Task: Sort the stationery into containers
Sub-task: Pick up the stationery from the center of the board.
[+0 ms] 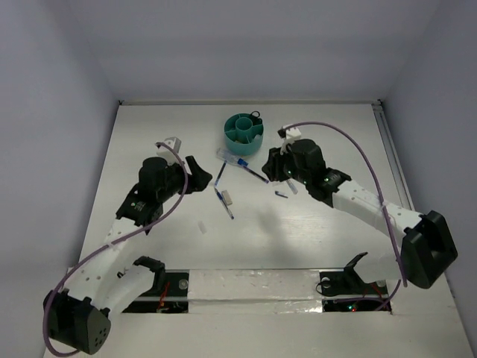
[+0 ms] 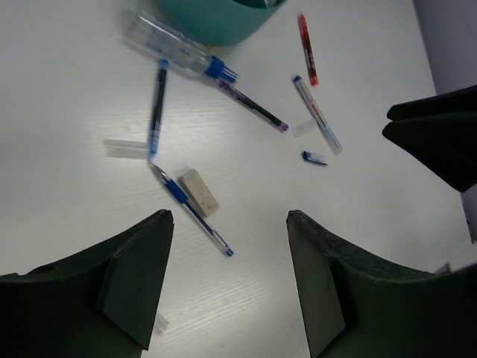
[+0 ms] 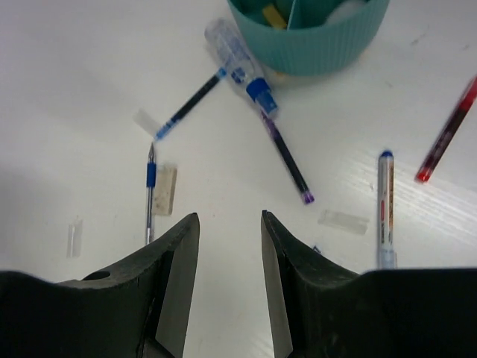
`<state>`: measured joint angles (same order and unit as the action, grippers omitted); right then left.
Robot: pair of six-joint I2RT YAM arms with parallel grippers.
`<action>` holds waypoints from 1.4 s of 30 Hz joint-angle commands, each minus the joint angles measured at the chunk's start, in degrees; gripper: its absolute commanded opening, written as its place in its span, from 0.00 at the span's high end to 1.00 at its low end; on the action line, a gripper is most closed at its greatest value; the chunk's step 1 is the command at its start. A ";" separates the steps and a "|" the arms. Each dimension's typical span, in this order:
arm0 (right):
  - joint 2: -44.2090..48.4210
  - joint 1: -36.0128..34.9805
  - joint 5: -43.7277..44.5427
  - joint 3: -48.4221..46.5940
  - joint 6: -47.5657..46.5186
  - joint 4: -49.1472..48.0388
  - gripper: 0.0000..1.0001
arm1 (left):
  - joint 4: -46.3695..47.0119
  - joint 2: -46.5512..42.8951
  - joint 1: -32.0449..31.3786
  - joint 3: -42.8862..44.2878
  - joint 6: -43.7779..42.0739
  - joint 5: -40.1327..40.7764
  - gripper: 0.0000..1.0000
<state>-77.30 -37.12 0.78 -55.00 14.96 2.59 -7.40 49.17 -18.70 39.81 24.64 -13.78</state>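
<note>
Several pens are lying scattered on the table right beside the teal cup. Left gripper is hovering over them, jaws wide and empty; right gripper is hanging narrower, also gripping nothing.

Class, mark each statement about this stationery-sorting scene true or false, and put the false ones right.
1. The red pen lies on the table, outside the teal cup. True.
2. The pale eraser lies right beside the blue pen. True.
3. The left gripper holds the blue pen. False: its jaws stand open and empty, and the pen lies on the table.
4. The teal cup is tipped on its side. False: it stands upright, mouth up.
5. The right gripper is shut on a pen. False: its jaws stand open with nothing between them.
</note>
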 commanded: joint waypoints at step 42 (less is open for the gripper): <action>10.85 0.03 0.28 14.49 3.67 -6.02 0.73 | 14.87 36.79 -24.46 2.55 14.03 33.46 0.70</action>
<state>-67.13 -37.12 1.04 -41.10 18.44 -0.49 7.07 85.62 -42.83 39.83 39.40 16.97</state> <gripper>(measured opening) 0.269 0.311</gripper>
